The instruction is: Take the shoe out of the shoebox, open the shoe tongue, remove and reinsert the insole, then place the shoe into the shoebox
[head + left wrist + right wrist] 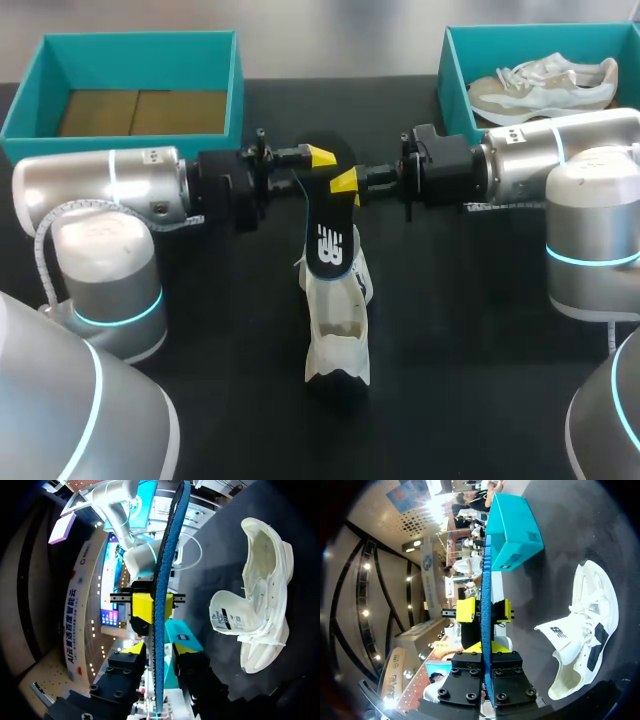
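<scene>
Black bench (470, 340): shoebox (452, 75) right of white shoe (338, 335) holds beige sneaker (545, 85); left tool (318, 160), right tool (345, 182) pinch the insole (330, 235).

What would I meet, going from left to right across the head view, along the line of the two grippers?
left arm → left gripper → insole → right gripper → right arm

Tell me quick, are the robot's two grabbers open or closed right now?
Left gripper: closed, holding the insole.
Right gripper: closed, holding the same insole from the other side.
</scene>
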`<state>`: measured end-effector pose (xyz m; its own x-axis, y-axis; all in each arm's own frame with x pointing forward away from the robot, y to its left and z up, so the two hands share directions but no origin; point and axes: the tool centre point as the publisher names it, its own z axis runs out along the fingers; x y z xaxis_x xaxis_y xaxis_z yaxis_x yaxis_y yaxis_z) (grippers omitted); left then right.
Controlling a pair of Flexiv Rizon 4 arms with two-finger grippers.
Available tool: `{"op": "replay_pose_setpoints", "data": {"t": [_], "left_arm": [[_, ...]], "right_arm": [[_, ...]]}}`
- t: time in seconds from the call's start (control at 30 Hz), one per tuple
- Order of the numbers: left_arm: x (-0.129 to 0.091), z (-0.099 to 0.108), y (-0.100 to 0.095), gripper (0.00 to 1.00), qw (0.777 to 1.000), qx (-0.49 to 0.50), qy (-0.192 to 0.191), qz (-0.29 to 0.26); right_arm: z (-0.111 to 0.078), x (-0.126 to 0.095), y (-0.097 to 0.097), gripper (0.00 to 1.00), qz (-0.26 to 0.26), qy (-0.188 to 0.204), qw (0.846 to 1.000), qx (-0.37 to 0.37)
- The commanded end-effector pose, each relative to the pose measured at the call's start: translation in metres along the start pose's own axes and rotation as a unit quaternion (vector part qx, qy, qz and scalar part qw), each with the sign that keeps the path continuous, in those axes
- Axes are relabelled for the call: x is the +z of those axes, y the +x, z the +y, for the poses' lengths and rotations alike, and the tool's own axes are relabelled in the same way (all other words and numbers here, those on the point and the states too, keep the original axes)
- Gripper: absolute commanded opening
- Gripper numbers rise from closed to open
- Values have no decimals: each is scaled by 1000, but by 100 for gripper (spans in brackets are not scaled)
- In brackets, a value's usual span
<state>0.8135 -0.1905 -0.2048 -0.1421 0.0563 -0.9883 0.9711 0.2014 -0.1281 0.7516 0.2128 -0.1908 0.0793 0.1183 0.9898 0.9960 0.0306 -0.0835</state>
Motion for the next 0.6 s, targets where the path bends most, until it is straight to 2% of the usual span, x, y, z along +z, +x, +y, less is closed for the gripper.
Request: {"op": "replay_pose_setpoints", "data": {"t": [0.03,0.6], "left_arm": [[5,2,0,27,1000,1,1,0],[5,-3,0,21,1000,12,4,0]], "right_arm": [[0,2,0,0,-1,-1,1000,0],[0,2,0,0,-1,-1,1000,0]]}}
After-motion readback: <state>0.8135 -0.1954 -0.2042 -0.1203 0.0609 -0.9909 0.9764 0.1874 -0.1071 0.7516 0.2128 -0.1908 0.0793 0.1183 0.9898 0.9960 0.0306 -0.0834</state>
